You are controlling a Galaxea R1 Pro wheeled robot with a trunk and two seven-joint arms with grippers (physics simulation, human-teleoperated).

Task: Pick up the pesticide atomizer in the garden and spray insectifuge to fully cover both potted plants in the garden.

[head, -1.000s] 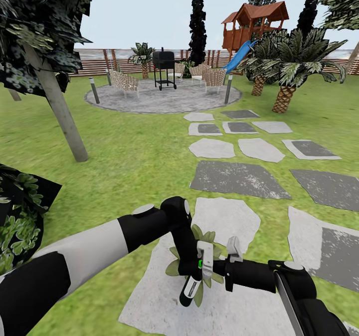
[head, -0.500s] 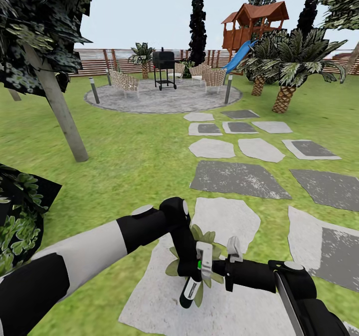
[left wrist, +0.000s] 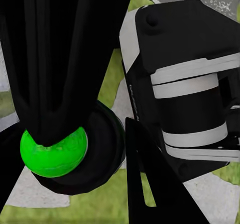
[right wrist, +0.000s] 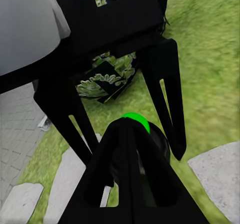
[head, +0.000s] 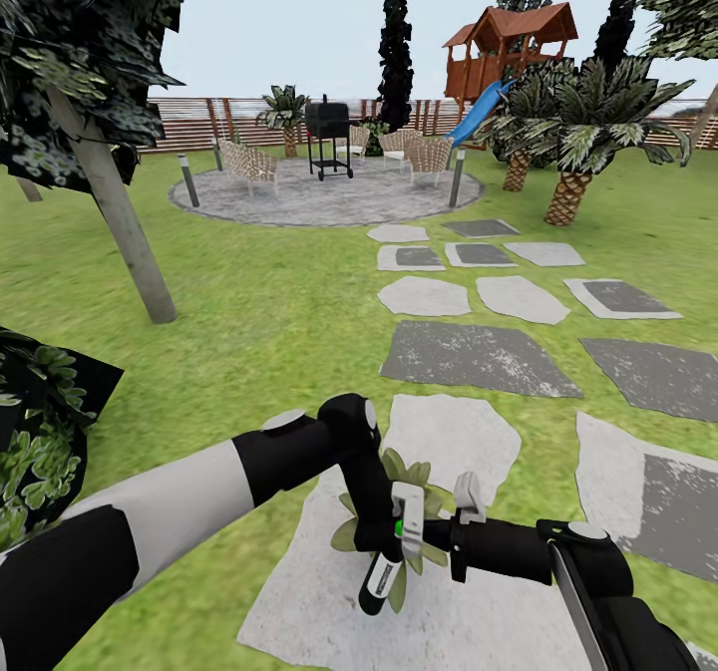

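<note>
Mottled grey stepping stone (head: 329,591) under spiky-leaved potted plant (head: 399,531)

Flat, even daylight under a pale overcast sky (head: 299,23); no cast shadows or glare on the lawn (head: 259,312). Head view sharp at centre, with wide-angle stretching at the edges. Wrist views are soft: near black parts blurred, grass smeared, foliage blocky.

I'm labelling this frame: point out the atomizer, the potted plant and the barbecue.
atomizer (head: 381,577), head view, white label on its body
potted plant (head: 409,473), head view, a leaf at its far side
barbecue (head: 327,119), head view, black lid
</note>
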